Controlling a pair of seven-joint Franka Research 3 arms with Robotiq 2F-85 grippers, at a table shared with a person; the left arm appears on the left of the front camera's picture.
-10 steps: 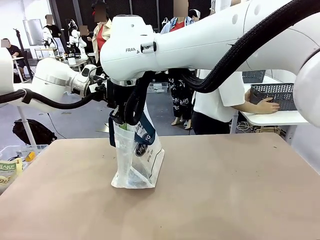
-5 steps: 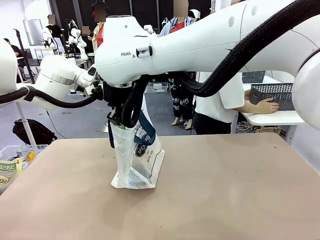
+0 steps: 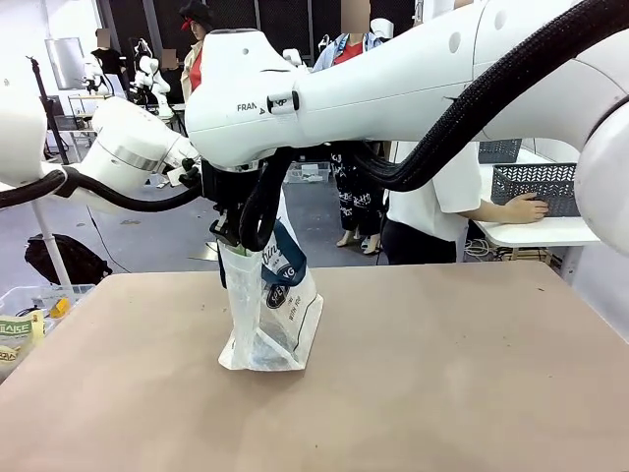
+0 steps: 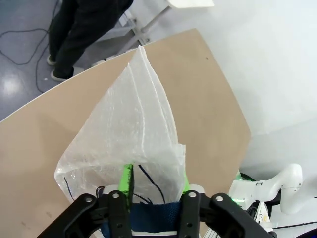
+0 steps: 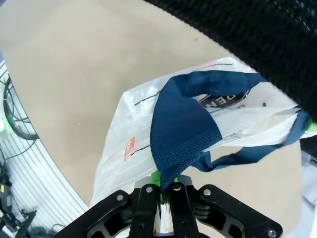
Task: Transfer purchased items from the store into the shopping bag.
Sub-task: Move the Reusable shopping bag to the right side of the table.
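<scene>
The shopping bag (image 3: 273, 313), whitish crinkly plastic with navy strap handles and a dark round logo, stands upright on the brown table (image 3: 452, 374), left of the middle. My right gripper (image 3: 234, 234) hangs over its top, and in the right wrist view the right gripper (image 5: 166, 191) is shut on a navy strap (image 5: 181, 131); a small red tag (image 5: 128, 147) shows on the bag (image 5: 124, 163). In the left wrist view, my left gripper (image 4: 156, 181) has its green pads (image 4: 127, 179) against the bag's rim (image 4: 148, 148), with a navy strap between them. My left arm (image 3: 128, 152) reaches in behind the right wrist.
At the far side a person in a white shirt rests a hand on a dark lattice basket (image 3: 539, 187) on a white side table. A clear bin with packets (image 3: 25, 320) sits off the table's left edge. Open tabletop lies right of and in front of the bag.
My left gripper has come down a little and turned. The right arm's wrist has shifted slightly left. The bag stays in the same spot.
</scene>
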